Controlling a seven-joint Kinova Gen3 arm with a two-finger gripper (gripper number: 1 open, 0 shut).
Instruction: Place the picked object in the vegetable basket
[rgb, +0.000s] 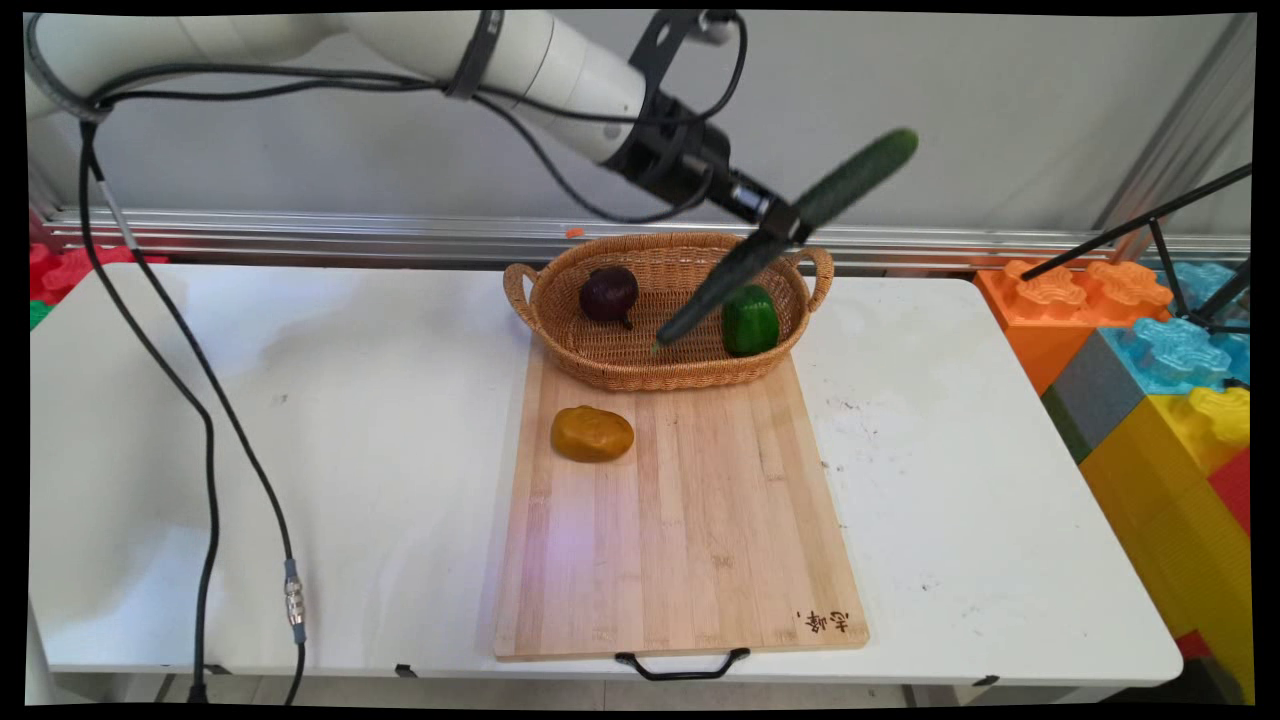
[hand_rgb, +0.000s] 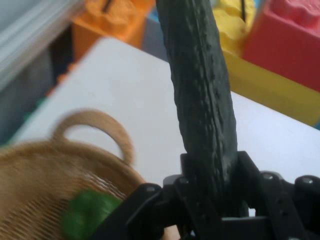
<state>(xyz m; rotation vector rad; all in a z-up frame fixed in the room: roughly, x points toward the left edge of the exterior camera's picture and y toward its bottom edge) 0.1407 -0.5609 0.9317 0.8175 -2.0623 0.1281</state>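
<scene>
While raised over basket (rgb: 668, 312), hand (rgb: 780, 222) clamps cucumber (rgb: 790, 232) mid-length

A wooden cutting board (rgb: 680, 520) is laid on the white tabletop (rgb: 950, 480), its black handle (rgb: 682, 664) at the near edge. A potato (rgb: 592, 434) is set on the board's far left part. A wicker basket (rgb: 610, 365) is placed across the board's far end; a dark eggplant (rgb: 609, 294) and a green pepper (rgb: 750, 320) are held in it. Large coloured blocks (rgb: 1160, 400) are stacked to the board's right, beyond the tabletop.
</scene>
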